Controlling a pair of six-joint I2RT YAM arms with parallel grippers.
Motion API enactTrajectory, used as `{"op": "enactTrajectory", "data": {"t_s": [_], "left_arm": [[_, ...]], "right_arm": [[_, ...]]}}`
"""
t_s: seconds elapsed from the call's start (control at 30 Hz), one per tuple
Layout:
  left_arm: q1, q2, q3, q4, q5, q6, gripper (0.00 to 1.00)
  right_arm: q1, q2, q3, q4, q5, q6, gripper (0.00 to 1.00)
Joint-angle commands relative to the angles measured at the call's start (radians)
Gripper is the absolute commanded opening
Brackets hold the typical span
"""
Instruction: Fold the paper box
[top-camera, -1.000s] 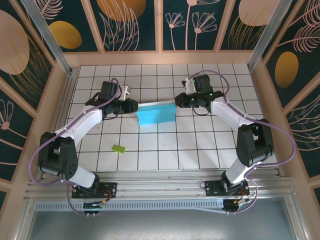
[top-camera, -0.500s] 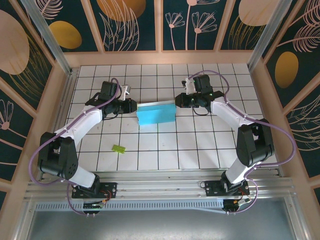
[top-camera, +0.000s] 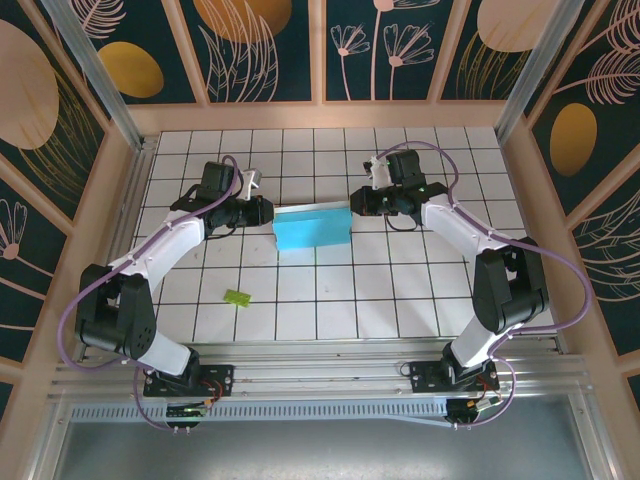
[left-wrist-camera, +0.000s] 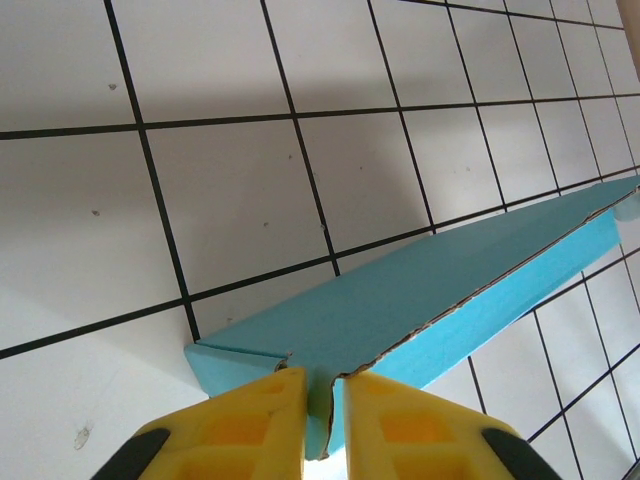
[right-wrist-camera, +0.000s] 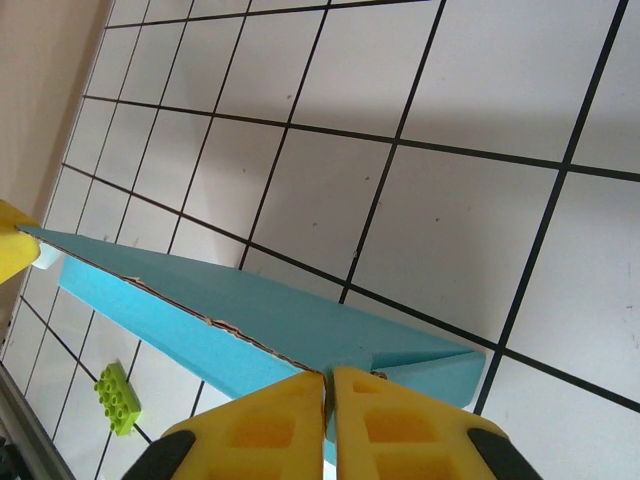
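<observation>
The paper box (top-camera: 312, 229) is held up, its turquoise panels at an angle, over the middle of the tiled table, with a raw cardboard seam along its top. My left gripper (top-camera: 270, 212) is at its left end. In the left wrist view the yellow fingers (left-wrist-camera: 250, 425) are closed on the box (left-wrist-camera: 420, 290) end panel, left gripper (left-wrist-camera: 325, 385). My right gripper (top-camera: 352, 203) is at the right end. In the right wrist view the box (right-wrist-camera: 250, 310) edge is pinched between nearly touching fingers, right gripper (right-wrist-camera: 328, 385).
A small lime-green toy brick lies on the tiles in front of the left arm, and the same brick (right-wrist-camera: 117, 397) is seen beyond the box. Wooden walls ring the table (top-camera: 400, 290). Bare tiles lie in front of the box.
The left gripper's jaws have narrowed onto the box's left end. The box and both arms have stayed almost where they were.
</observation>
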Motion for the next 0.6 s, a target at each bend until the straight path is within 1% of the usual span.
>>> {"op": "enactTrajectory", "data": {"t_s": [0.0, 0.07, 0.2, 0.57], "left_arm": [[-0.002, -0.007, 0.024, 0.001, 0.026, -0.026, 0.15], [-0.001, -0.004, 0.016, 0.016, 0.034, -0.041, 0.12], [-0.001, -0.001, 0.001, 0.026, 0.017, -0.058, 0.07], [-0.002, -0.006, -0.037, 0.049, 0.029, -0.082, 0.07]], "right_arm": [[0.011, -0.033, -0.023, 0.038, -0.019, 0.033, 0.10], [0.013, -0.035, -0.035, 0.058, -0.028, 0.056, 0.09], [0.022, -0.038, -0.050, 0.072, -0.032, 0.068, 0.08], [0.024, -0.042, -0.074, 0.030, 0.026, 0.026, 0.08]]}}
